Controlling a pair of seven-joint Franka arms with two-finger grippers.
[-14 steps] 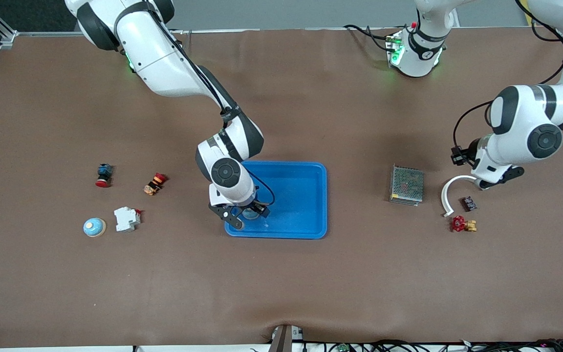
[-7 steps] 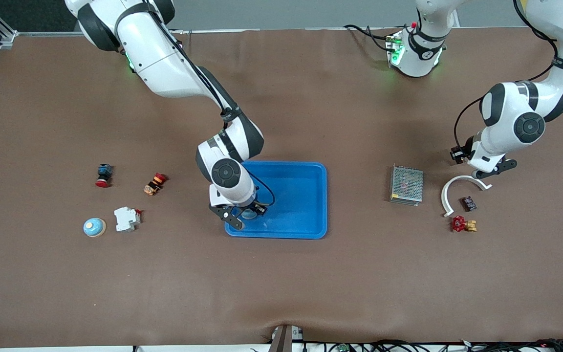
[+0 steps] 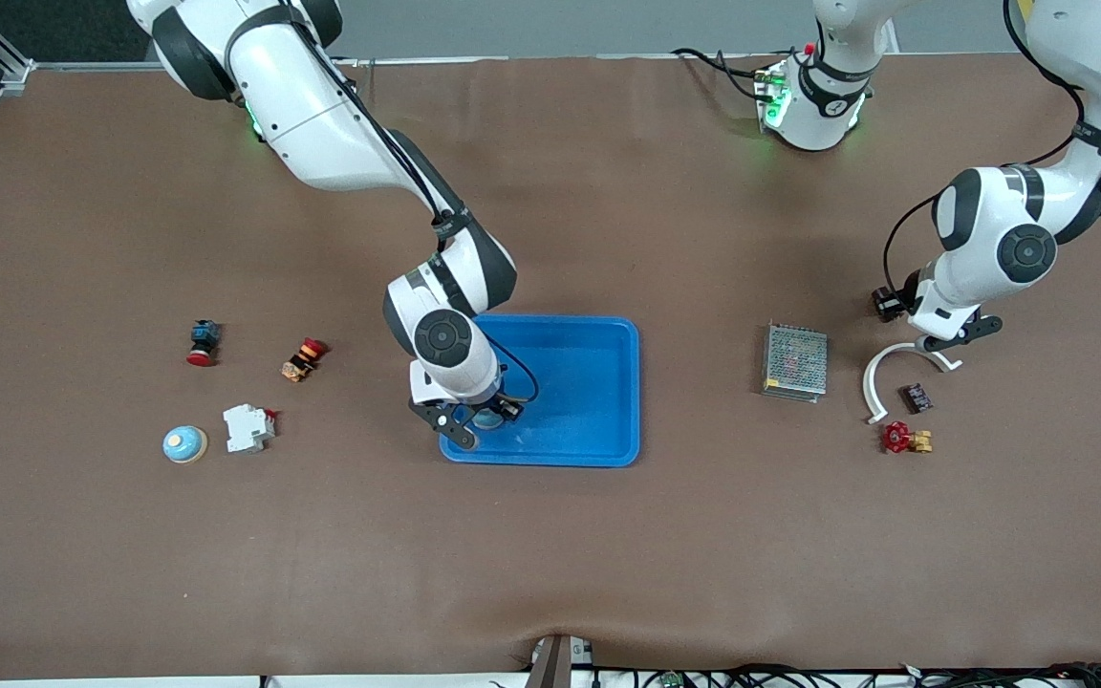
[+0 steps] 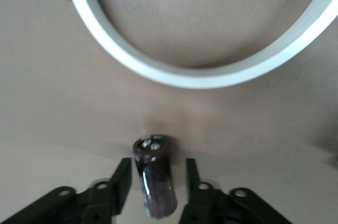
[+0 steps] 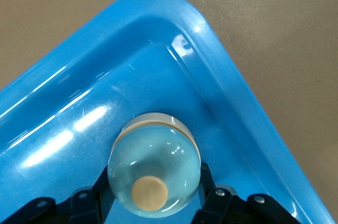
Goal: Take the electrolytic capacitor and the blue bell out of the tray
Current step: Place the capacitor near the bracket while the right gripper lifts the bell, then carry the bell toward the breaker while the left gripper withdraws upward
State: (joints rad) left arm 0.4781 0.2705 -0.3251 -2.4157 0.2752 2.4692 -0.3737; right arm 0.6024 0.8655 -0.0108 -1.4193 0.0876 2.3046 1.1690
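A light blue bell (image 5: 153, 174) with a tan button sits between my right gripper's (image 5: 153, 177) fingers, which press its sides. It is in the corner of the blue tray (image 5: 232, 76) nearest the front camera, at the right arm's end. In the front view the right gripper (image 3: 480, 420) is over that corner of the tray (image 3: 598, 382). A dark brown capacitor (image 4: 156, 182) lies between my left gripper's (image 4: 154, 167) fingers, with a gap on each side. The left gripper (image 3: 944, 336) is open, low at the white arc (image 3: 880, 368).
A second bell (image 3: 184, 444), a white breaker (image 3: 248, 427) and two red push buttons (image 3: 203, 342) (image 3: 303, 358) lie toward the right arm's end. A mesh-covered box (image 3: 796, 361), a red valve (image 3: 904, 439) and a small black module (image 3: 916, 397) lie near the arc (image 4: 200, 76).
The left arm has swung and its gripper has shifted a little toward the robots' bases, along the arc's end. The right gripper has stayed over the tray corner.
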